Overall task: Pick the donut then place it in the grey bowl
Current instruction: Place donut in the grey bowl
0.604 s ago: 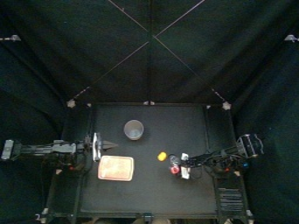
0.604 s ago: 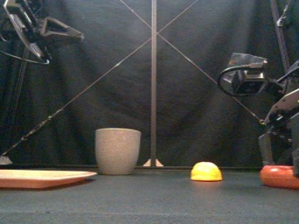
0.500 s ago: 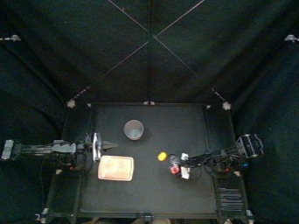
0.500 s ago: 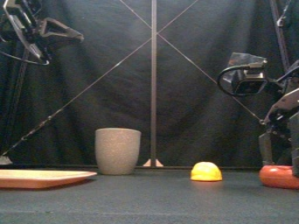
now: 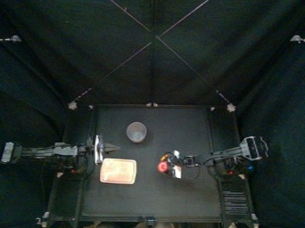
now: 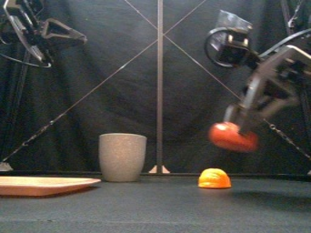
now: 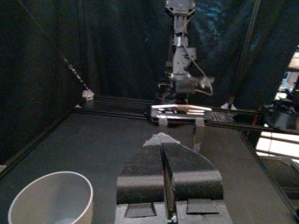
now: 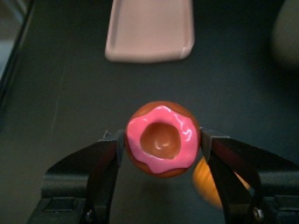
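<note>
The right gripper (image 8: 162, 140) is clamped on a donut (image 6: 232, 137) with pink icing, one jaw on each side. It holds the donut in the air over the right half of the tabletop (image 5: 149, 200), above and just in front of a small yellow toy (image 6: 215, 178).

The grey bowl (image 6: 122, 157), a tall speckled cup, stands upright left of centre, nearer the back edge and well apart from the donut. A flat pink tray (image 6: 43, 186) lies by the left edge. The left gripper (image 7: 165, 140) rests above that edge with its jaws pressed together.

The step in hand looks like the carry. It likely goes best with a firm grip and the donut kept higher than the cup's rim. The gripper should centre over the mouth, lower a little, and only then let go, because clipping the rim could tip the cup.
</note>
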You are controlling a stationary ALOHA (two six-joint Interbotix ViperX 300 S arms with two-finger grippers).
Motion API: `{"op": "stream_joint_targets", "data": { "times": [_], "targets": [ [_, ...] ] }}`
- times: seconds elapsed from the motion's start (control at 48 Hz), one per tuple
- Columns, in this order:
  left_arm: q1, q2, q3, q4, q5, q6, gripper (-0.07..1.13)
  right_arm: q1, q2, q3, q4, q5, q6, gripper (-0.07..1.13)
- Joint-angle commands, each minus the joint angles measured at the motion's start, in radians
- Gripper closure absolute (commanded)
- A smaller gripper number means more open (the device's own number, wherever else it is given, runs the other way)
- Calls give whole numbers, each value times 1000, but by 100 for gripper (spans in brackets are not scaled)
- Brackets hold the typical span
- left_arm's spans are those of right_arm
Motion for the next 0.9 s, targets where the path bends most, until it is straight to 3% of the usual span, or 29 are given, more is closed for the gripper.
{"op": "stream_joint_targets", "data": {
  "times": [0.021,0.146,0.292,0.396,0.688,0.896],
  "targets": [
    [3,5,-11,-2,-14,0,102,-129,28,-115,-91,-127,3,33],
    [3,5,-2,-3,-14,-5,102,-250,130,-236,-137,-209,8,33],
    [5,6,8,-6,-15,-2,102,-325,265,-380,-129,-209,12,33],
    [9,6,8,-6,-17,0,102,-342,359,-477,-112,-167,12,33],
    [14,6,21,-6,-15,2,102,-341,469,-655,-49,173,11,32],
    [15,5,32,-6,-15,0,102,-337,477,-698,-37,265,14,22]
  ]
}}
